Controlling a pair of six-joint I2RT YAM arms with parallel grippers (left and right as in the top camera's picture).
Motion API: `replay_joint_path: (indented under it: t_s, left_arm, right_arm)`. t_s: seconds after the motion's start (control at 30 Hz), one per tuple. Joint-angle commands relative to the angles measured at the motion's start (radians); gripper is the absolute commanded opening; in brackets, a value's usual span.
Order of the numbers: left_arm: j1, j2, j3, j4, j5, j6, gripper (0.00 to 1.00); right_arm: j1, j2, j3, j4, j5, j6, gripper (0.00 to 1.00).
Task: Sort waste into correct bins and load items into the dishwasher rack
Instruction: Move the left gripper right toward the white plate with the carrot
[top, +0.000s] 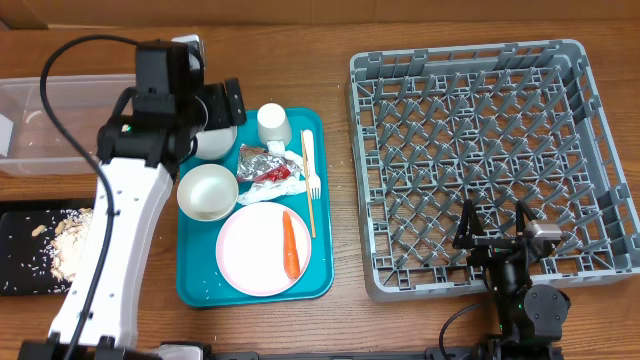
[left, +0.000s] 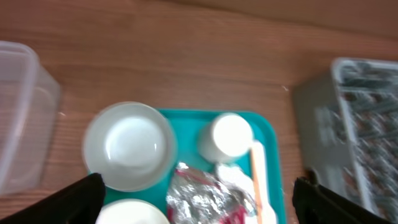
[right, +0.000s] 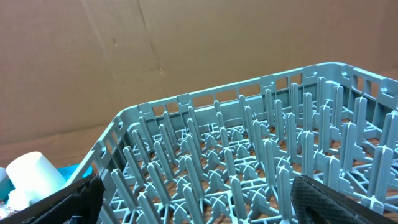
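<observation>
Your left gripper (left: 199, 186) hangs wide open and empty above the far end of the teal tray (top: 200, 288), over a white bowl (left: 130, 144) at the tray's far left corner. A small white cup (top: 274, 123) stands just right of that bowl. Nearer you lies a crumpled silver-and-red foil wrapper (top: 262, 165), with a crumpled white napkin (top: 293, 170) touching its right side. A second white bowl (top: 208, 190) sits upright on the tray's left side, just beside the wrapper. At the near end of the tray is a round plate (top: 245, 250), and an orange carrot (top: 290, 245) lies lengthwise on its right part. A white fork (top: 311, 175) lies along the tray's right edge, with its tines pointing toward you. A clear tub (top: 60, 120) stands on the table (top: 340, 310) to the left of the tray. A black tray (top: 25, 270) nearer you holds pale nut pieces and rice crumbs (top: 65, 235). The grey rack (top: 480, 120) lies right of the teal tray, apart from it, with nothing loaded among its pegs. Your right gripper (top: 495, 228) hovers at the rack's near edge with its fingers spread wide, holding nothing.
</observation>
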Motion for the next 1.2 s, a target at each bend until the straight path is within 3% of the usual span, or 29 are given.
replay_joint_path:
  t_s: [0.0,0.1,0.2,0.3,0.37,0.53,0.83,1.17]
  left_arm:
    - [-0.006,-0.028,0.016,-0.045,0.228,0.0,1.0]
    - [-0.006,-0.022,0.013,-0.136,0.454,0.002,1.0]
    - [-0.016,-0.007,0.003,-0.201,0.496,0.002,0.98]
    - [-0.04,0.018,0.003,-0.303,0.467,-0.012,0.86]
    - [-0.065,0.032,0.003,-0.375,0.417,-0.094,0.81]
    - [-0.17,0.05,0.002,-0.509,0.215,-0.303,0.82]
    - [-0.428,0.051,-0.072,-0.51,-0.087,-0.616,0.85]
    - [-0.395,0.051,-0.267,-0.404,-0.036,-0.634,0.84]
  right_arm:
    - [-0.008,-0.01,-0.01,0.005,0.006,-0.008,1.0]
    - [-0.008,-0.01,-0.01,0.005,0.006,-0.008,1.0]
    - [-0.008,-0.01,-0.01,0.005,0.006,-0.008,1.0]
    - [-0.008,-0.01,-0.01,0.005,0.006,-0.008,1.0]
    - [-0.008,-0.01,-0.01,0.005,0.006,-0.008,1.0]
    - [-0.008,-0.01,-0.01,0.005,0.006,-0.008,1.0]
    - [-0.008,-0.01,-0.01,0.005,0.006,-0.008,1.0]
    - [-0.008,-0.01,-0.01,0.005,0.006,-0.008,1.0]
